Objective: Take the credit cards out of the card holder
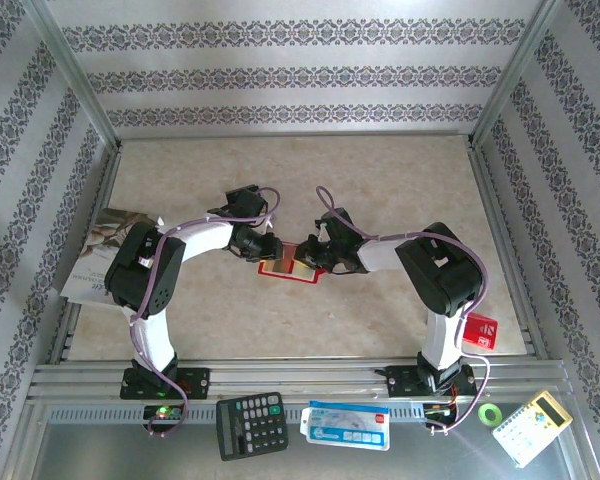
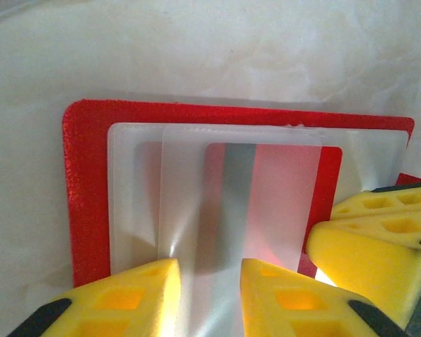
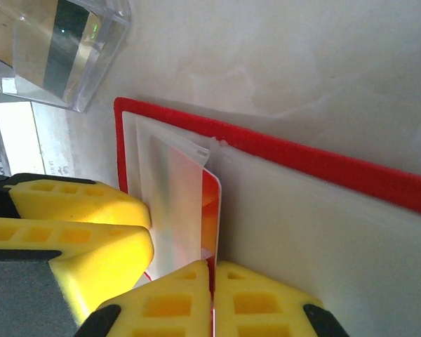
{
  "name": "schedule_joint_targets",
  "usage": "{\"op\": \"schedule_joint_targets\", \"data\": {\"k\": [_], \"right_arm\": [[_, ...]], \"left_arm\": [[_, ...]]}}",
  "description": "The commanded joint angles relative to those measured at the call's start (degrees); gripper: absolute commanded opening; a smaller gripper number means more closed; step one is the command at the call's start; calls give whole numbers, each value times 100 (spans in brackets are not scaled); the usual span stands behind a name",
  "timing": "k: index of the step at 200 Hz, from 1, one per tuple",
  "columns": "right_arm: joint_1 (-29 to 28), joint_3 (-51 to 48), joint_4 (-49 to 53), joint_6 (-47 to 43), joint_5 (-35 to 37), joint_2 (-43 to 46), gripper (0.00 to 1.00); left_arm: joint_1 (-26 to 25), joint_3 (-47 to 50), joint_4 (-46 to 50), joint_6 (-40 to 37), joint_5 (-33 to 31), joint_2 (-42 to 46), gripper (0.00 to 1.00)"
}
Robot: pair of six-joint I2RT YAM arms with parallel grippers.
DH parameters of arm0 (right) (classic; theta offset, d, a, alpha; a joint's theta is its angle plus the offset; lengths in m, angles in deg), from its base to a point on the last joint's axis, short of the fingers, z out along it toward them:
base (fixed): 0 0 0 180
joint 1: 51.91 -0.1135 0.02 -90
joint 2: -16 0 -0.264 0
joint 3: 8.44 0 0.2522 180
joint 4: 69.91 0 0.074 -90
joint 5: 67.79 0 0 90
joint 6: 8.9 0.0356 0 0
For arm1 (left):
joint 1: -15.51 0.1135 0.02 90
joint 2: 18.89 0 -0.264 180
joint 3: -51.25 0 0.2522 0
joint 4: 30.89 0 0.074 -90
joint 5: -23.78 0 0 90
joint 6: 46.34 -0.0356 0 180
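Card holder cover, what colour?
The card holder is red; left wrist view shows it best.

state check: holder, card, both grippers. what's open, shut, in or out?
red folding card holder: open, lying flat on the table.
red plastic card: partly in the frosted pocket, one edge pinched.
left gripper: open, fingers apart over the pocket.
right gripper: shut on the red plastic card.

Black calculator (image 1: 251, 424): bottom, left of centre.
Blue-white packet (image 1: 345, 424): beside it, rightward.
Red box (image 1: 479, 331): lower right.
Green ring (image 1: 490, 413): bottom right.
Magazine (image 1: 105, 240): left middle.
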Motion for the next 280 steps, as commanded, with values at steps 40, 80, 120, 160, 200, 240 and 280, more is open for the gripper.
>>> {"op": "schedule_joint_targets", "data": {"k": [40, 80, 120, 160, 200, 240, 280], "right_arm": [[217, -606, -90, -42, 213, 579, 1], [259, -1094, -678, -134, 354, 1104, 0], [314, -1411, -1247, -140, 425, 1726, 0], [331, -1502, -1768, -35, 233, 2013, 0], [331, -1641, -3135, 628, 39, 2066, 0], [331, -1427, -3759, 1122, -67, 2060, 0], [340, -1274, -4082, 1363, -162, 1938, 0]], "left_arm": [[-49, 139, 211, -75, -413, 140, 45], [88, 195, 0, 160, -271, 674, 51], [437, 668, -723, 765, 68, 1681, 60], [616, 1140, -1546, 1353, 639, 2387, 73], [553, 1717, -3138, 2203, 1244, 2687, 82], [397, 1954, -4221, 2875, 1500, 2647, 85], [375, 1751, -4241, 3065, 1785, 2497, 72]]}}
